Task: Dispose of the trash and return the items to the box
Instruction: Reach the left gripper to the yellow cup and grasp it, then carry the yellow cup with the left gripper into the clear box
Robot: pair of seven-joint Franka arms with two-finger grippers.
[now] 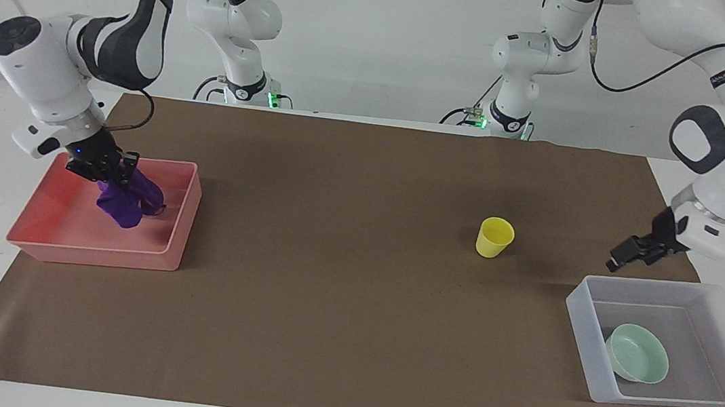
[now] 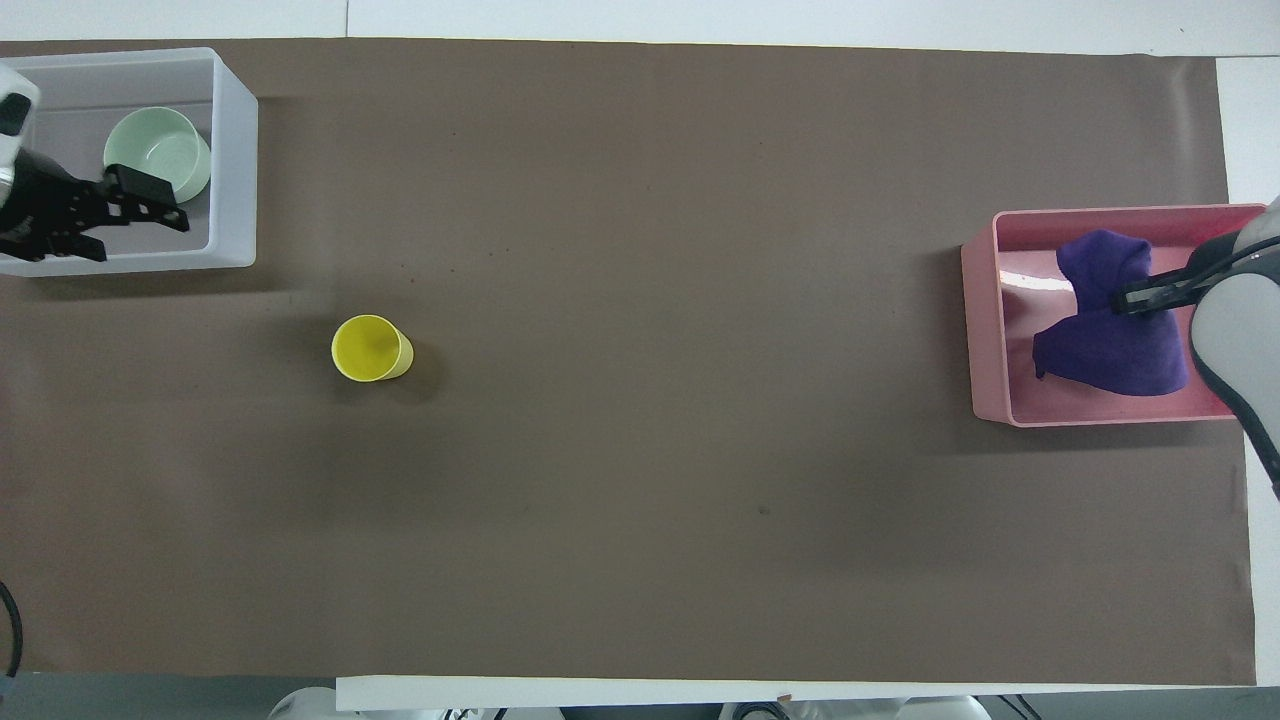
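Note:
The purple cloth (image 1: pixel 124 201) hangs from my right gripper (image 1: pixel 107 176) over the pink tray (image 1: pixel 91 251). The gripper is shut on the cloth's top; both also show in the overhead view, cloth (image 2: pixel 1105 345) and gripper (image 2: pixel 1135 295). The mint-green bowl (image 1: pixel 637 354) lies in the translucent box (image 1: pixel 584 324), also seen from overhead as bowl (image 2: pixel 158 153) and box (image 2: pixel 232 160). My left gripper (image 1: pixel 622 257) is open and empty, raised over the box's edge nearest the robots (image 2: pixel 140 225). The yellow cup (image 1: pixel 494 237) stands upright on the mat (image 2: pixel 371 348).
The pink tray (image 2: pixel 985 330) sits at the right arm's end of the brown mat (image 1: pixel 325 295), the box at the left arm's end. The cup stands between them, closer to the box.

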